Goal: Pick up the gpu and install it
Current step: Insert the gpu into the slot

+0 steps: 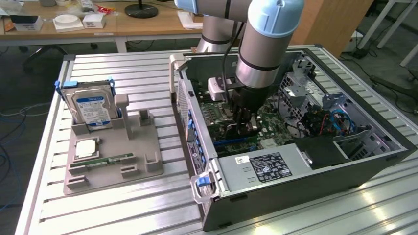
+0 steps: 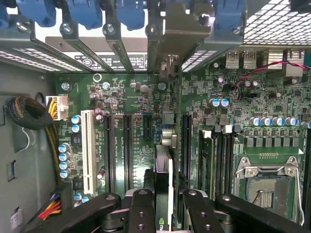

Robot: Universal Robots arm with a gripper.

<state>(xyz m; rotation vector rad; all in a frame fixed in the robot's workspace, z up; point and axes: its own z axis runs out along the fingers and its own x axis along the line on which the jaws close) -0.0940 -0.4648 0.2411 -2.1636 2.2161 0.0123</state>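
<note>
Step in hand: Install, not pickup. The gpu (image 2: 164, 162) is off the table and down inside the open computer case (image 1: 307, 164), so I'd call this the seating stage.
Hand: The gripper (image 2: 165, 199) is clamped on the gpu, with black fingers (image 2: 141, 211) on either side of the thin card, seen edge-on.
Where the gpu is: It stands on edge over the motherboard (image 2: 121, 92). It runs from the fingers out to its pale metal bracket (image 2: 177, 36), which is up at the row of rear slot covers with the blue clips (image 2: 131, 12).
Card against slots: It lies between two long black expansion slots (image 2: 127, 145). Whether its lower edge has entered a socket, I can't tell from here.
From across the room: The arm (image 1: 261, 44) reaches straight down into the case, gripper low over the board.
Next move calls for: In my judgement, a straight, even press with the card kept square and the bracket guided into its rear opening. Any tilt could jam the edge connector or scrape the silver capacitors (image 2: 167, 137) close beside it.
Outside the case: The hard drive (image 1: 91, 107) and memory stick (image 1: 107, 160) sit in the grey holder (image 1: 147, 156) on the exterior view's left.
</note>
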